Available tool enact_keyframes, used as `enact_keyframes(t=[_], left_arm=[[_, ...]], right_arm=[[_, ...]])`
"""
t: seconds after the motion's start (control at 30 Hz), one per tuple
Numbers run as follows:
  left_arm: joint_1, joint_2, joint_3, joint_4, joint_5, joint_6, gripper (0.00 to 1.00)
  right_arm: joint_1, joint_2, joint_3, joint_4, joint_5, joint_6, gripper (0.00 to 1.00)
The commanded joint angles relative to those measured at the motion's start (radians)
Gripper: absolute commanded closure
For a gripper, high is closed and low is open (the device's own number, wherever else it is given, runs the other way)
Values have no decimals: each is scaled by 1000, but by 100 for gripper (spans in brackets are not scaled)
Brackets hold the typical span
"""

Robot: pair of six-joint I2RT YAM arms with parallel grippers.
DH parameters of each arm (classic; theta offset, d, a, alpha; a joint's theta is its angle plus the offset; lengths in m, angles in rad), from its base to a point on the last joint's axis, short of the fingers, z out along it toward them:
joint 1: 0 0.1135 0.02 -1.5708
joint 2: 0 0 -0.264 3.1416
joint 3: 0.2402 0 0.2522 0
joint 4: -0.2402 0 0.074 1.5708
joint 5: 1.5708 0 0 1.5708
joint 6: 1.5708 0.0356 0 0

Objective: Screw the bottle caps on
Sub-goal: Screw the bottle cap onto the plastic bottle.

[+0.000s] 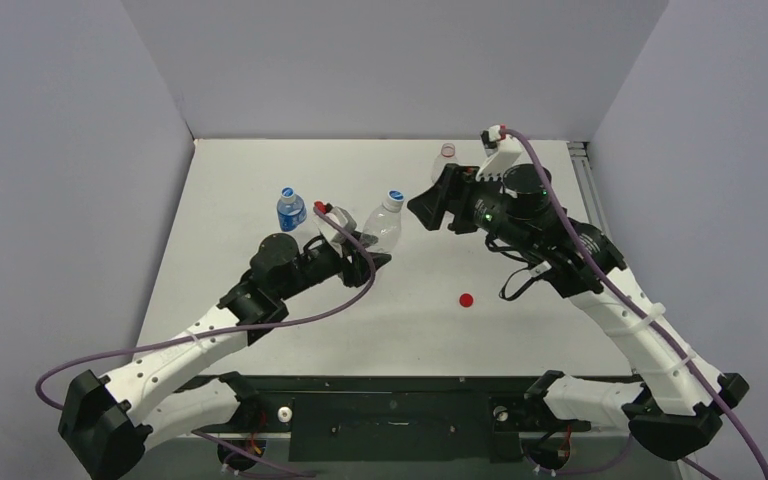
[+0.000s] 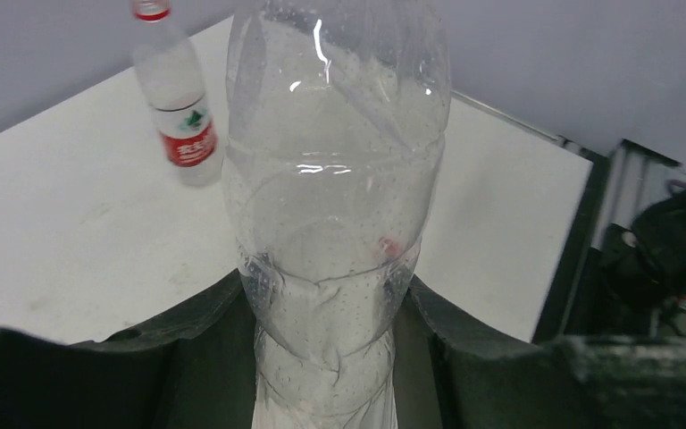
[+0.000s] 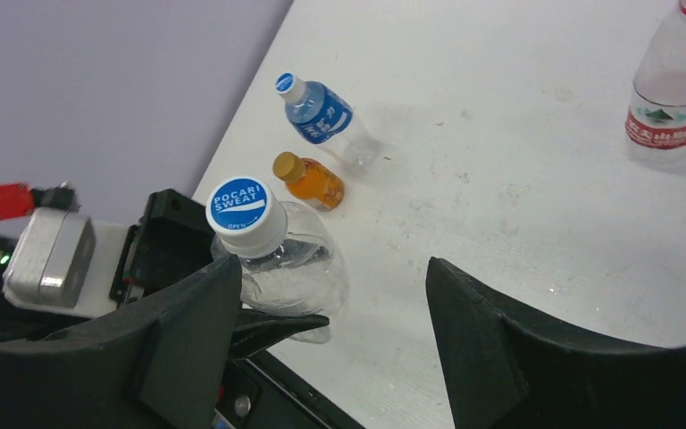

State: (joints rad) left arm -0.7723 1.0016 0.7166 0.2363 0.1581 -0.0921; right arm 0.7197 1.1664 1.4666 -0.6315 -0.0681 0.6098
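On a white worktop [image 1: 260, 340] between grey walls, the left end effector [image 2: 326, 335] is clamped on the lower body of a clear bottle [image 2: 335, 179]. The bottle looks empty, its wall speckled with fine dots. A blue-and-white cap [image 3: 241, 207] printed "Pocari Sweat" sits on its neck.

The right end effector [image 3: 332, 277] hangs near that cap with its fingers well apart and nothing between them.

Toward the left wall stands a blue-label bottle [image 3: 326, 116], its lower part clear, topped by a second blue-and-white cap [image 3: 286, 84]. Just beside it is a small orange bottle [image 3: 314, 185] under an orange cap [image 3: 287, 165]. Whether the orange is drink or label cannot be told.

At the far side stands a red-label bottle [image 3: 674, 98]. It has a red ring at the neck and pale, see-through walls, and its contents are unclear. A red cap [image 1: 466, 299] lies alone on the bare worktop between the two arms, well apart from every bottle.
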Motion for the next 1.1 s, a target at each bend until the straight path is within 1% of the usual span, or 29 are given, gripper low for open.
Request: enact_keyframes(t=[0.0,0.13,0.3,0.43,0.6,0.63,0.67,0.7,0.77,0.83,0.87,0.93,0.97,1.03,1.07], left_arm=[[68,-7,-18,205,458,-218,100],[83,27,-42,362,577,-349,100],[85,60,-41,445,623,-420,100],[85,75,-42,469,628,-456,100],[86,91,-43,471,618,-468,100],[85,96,-40,466,612,-468,100],[85,98,-40,463,611,-468,100],[85,104,-36,456,606,-468,100],[87,109,-30,440,587,-466,100],[88,114,-27,432,575,-466,100],[89,119,-25,430,571,-466,100],[91,126,-11,402,558,-462,100],[92,128,-7,390,562,-460,100],[91,133,-1,377,563,-458,100],[91,135,-1,371,563,-455,100]], right_arm=[[-12,-76,-51,152,-149,-74,29],[8,-88,-88,241,-203,-83,29],[25,-80,-103,317,-230,-64,33],[47,-71,-104,346,-235,-51,43],[64,-70,-105,358,-231,-44,53],[67,-70,-106,357,-226,-44,58],[68,-72,-107,355,-225,-44,61],[69,-73,-107,355,-224,-45,68],[70,-75,-109,347,-224,-46,76],[71,-75,-110,339,-230,-52,78],[74,-76,-111,335,-228,-56,79],[80,-76,-113,321,-216,-67,73],[80,-77,-114,313,-206,-68,65],[80,-81,-121,312,-198,-71,55],[81,-84,-122,312,-196,-70,54]])
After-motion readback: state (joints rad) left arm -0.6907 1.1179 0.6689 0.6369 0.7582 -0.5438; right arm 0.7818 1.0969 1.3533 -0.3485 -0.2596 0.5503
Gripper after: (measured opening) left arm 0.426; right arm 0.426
